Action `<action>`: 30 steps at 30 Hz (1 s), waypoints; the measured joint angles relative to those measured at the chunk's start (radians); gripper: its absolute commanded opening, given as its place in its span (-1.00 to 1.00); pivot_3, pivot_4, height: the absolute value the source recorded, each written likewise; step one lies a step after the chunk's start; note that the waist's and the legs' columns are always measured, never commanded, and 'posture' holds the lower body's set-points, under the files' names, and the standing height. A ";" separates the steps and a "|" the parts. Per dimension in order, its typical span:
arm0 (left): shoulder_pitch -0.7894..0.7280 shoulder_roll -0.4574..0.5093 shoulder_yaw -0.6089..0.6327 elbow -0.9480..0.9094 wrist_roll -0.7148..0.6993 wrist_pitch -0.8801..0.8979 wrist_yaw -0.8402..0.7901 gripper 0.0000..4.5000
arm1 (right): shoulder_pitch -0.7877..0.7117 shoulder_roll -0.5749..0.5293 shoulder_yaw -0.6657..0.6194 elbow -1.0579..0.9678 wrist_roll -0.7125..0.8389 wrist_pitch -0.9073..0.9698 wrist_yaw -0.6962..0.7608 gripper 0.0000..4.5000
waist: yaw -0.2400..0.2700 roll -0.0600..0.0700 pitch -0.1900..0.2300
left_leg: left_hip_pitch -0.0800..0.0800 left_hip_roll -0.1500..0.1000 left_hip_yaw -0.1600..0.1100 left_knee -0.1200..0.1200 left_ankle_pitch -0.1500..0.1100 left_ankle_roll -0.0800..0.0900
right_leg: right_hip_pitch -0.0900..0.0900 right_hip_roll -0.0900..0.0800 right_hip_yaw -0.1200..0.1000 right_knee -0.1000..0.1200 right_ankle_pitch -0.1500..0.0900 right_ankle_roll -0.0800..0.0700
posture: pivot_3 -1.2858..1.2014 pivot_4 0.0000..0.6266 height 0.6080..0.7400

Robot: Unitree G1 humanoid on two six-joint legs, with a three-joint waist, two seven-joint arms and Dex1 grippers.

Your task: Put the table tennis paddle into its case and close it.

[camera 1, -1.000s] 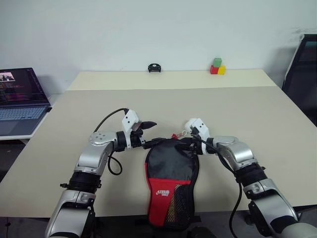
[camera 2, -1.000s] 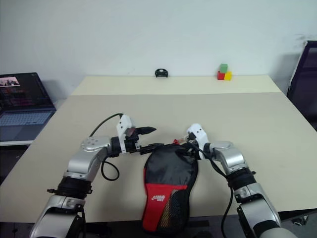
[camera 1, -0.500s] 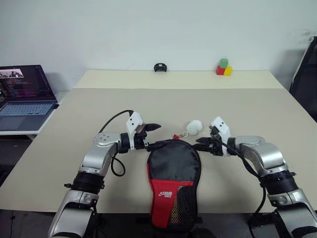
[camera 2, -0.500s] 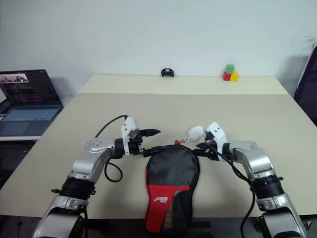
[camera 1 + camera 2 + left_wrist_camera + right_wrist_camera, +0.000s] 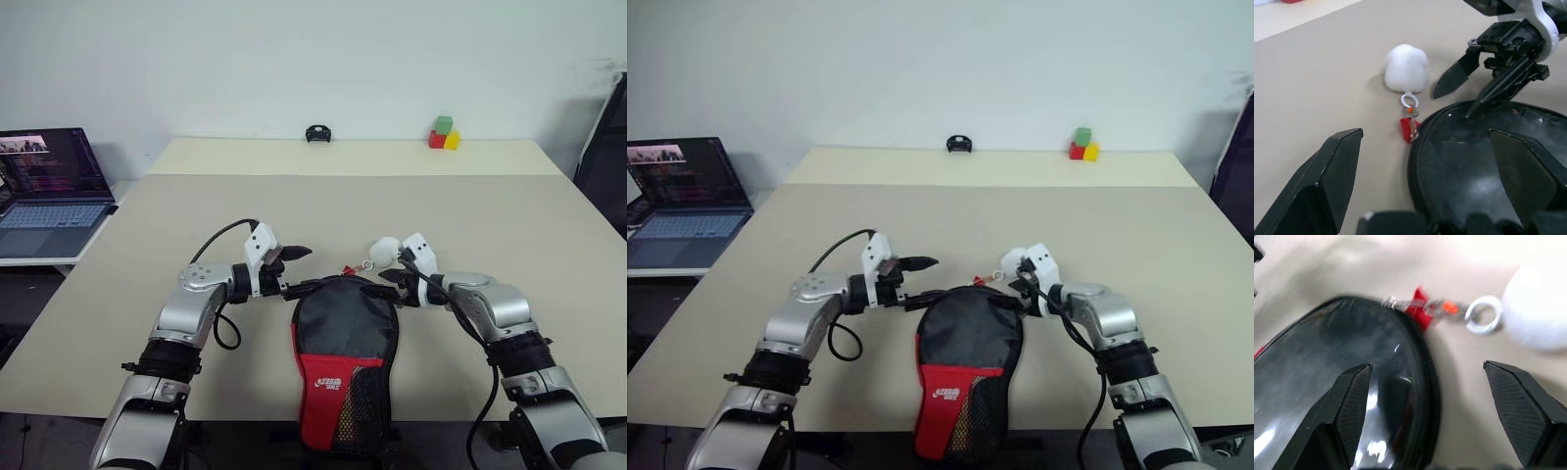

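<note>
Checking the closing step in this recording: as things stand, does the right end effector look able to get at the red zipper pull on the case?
Probably yes. The right end effector is open, close beside the case, and the red zipper pull lies on bare table ahead of it, with nothing between.

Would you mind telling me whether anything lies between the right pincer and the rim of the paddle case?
Nothing visible does. The right pincer hovers open just over the rounded rim of the case. The white ball charm and its red zipper pull lie on the table just beyond the rim, off that path.
</note>
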 measured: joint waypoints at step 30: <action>0.050 0.041 0.005 -0.049 -0.003 0.016 0.029 1.00 | -0.071 0.029 0.121 0.090 -0.162 -0.189 0.063 -0.98 | -0.015 -0.001 -0.001 | 0.003 0.000 0.001 0.001 -0.001 0.001 | 0.000 0.000 0.002 0.007 0.000 0.000 | 0.03 -0.52 1.00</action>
